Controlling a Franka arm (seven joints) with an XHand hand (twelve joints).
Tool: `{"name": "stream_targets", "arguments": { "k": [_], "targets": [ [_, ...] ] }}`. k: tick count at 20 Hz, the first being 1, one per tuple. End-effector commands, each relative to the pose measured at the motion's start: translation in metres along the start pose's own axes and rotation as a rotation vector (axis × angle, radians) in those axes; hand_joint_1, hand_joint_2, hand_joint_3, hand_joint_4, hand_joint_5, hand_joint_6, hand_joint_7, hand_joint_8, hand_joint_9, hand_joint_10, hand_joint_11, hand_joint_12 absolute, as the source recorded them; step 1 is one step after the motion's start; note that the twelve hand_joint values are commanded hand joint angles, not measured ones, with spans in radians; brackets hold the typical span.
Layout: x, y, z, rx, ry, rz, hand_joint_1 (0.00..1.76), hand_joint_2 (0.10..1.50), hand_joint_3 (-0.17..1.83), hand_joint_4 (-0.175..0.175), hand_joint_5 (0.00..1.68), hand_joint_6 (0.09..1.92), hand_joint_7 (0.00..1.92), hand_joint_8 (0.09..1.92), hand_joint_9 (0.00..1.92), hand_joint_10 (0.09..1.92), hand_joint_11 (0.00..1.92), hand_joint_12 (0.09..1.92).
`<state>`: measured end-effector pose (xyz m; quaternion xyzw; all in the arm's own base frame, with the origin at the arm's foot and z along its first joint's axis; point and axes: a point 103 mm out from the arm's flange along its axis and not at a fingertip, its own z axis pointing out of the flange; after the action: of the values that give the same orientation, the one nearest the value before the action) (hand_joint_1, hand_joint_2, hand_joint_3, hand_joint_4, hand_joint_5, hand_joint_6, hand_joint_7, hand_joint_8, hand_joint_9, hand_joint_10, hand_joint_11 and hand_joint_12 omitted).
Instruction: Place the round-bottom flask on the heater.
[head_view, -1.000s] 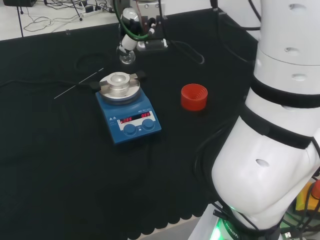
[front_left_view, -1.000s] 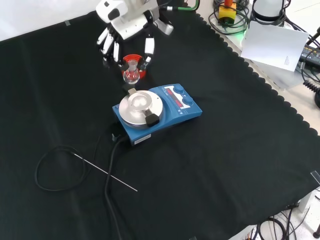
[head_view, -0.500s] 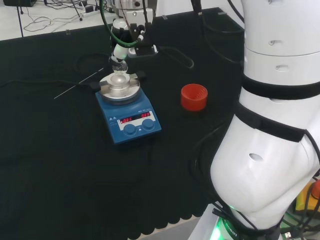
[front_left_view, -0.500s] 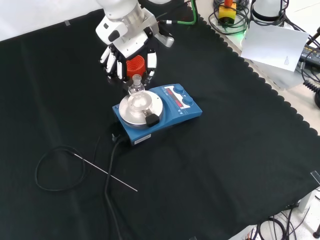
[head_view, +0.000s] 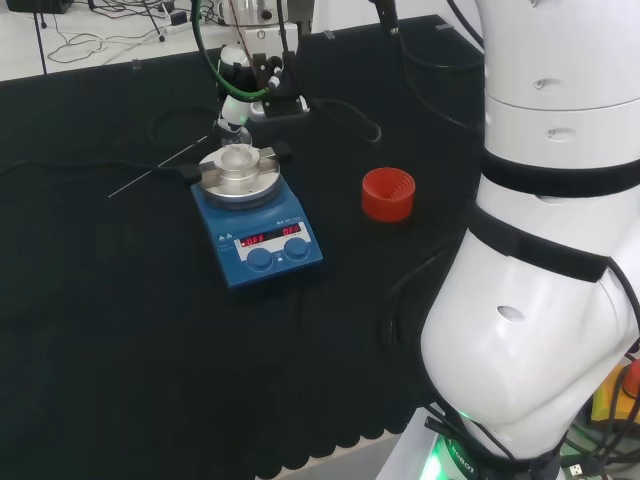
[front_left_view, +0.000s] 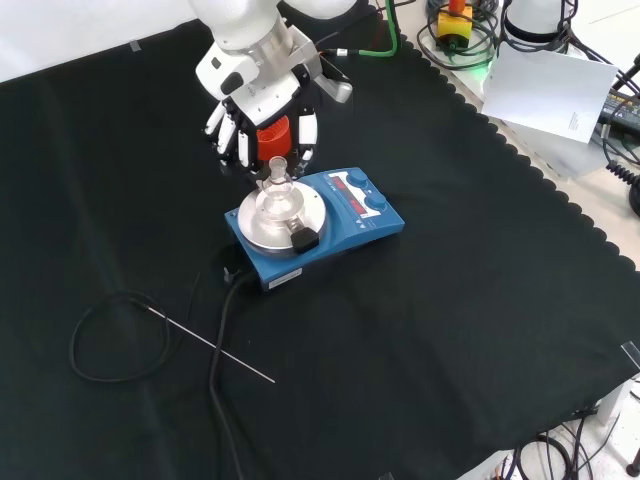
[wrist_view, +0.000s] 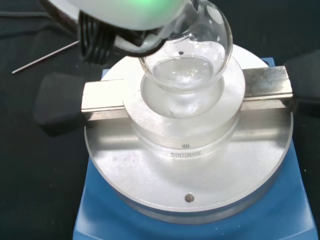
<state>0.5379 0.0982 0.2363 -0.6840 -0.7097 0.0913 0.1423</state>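
The round-bottom flask (front_left_view: 275, 193) is clear glass with a little clear liquid in its bulb (wrist_view: 188, 59). It hangs upright over the middle well of the heater's round metal block (wrist_view: 186, 150); whether the bulb touches the well I cannot tell. The hand (front_left_view: 261, 104) comes down from above with its fingers curled round the flask's neck. In the head view the hand (head_view: 240, 72) holds the flask (head_view: 232, 131) just beyond the block (head_view: 238, 172). The heater (front_left_view: 343, 213) is a blue box with two knobs and a lit red display.
A red ribbed ring stand (head_view: 388, 193) sits to the right of the heater in the head view and shows behind the hand's fingers (front_left_view: 271, 136) in the front view. A thin metal rod (front_left_view: 212, 345) and the heater's black cable (front_left_view: 112, 340) lie on the cloth nearby.
The hand has carried the flask over to the heater's block and lowered it towards the middle well.
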Motion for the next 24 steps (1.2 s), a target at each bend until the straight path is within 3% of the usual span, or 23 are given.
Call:
{"name": "stream_targets", "arguments": {
  "k": [1,2,3,5,11,20,24],
  "targets": [
    [-0.009,0.003,0.006,0.017,0.013,-0.007,1.11,0.66,0.7,0.175,1.21,0.79,0.54,0.71,0.73,0.6,0.39,1.33],
    [-0.01,0.004,0.006,0.018,0.015,-0.007,1.11,0.66,0.7,0.175,1.21,0.79,0.54,0.71,0.73,0.6,0.39,1.33],
    [0.008,0.0,0.007,0.018,-0.01,-0.002,1.11,0.66,0.7,0.175,1.21,0.79,0.54,0.71,0.73,0.6,0.39,1.33],
    [0.021,-0.003,0.008,0.022,-0.036,0.011,1.11,0.66,0.7,0.175,1.21,0.79,0.54,0.71,0.73,0.6,0.39,1.33],
    [0.015,0.002,0.012,0.032,0.002,-0.01,1.11,0.66,0.7,0.175,1.21,0.79,0.54,0.71,0.73,0.6,0.39,1.33],
    [0.012,0.005,0.016,0.036,-0.006,-0.005,1.11,0.66,0.7,0.175,1.21,0.79,0.53,0.71,0.73,0.6,0.39,1.33],
    [-0.008,0.009,0.017,0.027,0.014,0.0,1.11,0.66,0.7,0.175,1.21,0.8,0.53,0.71,0.73,0.6,0.39,1.33]
  ]
}}
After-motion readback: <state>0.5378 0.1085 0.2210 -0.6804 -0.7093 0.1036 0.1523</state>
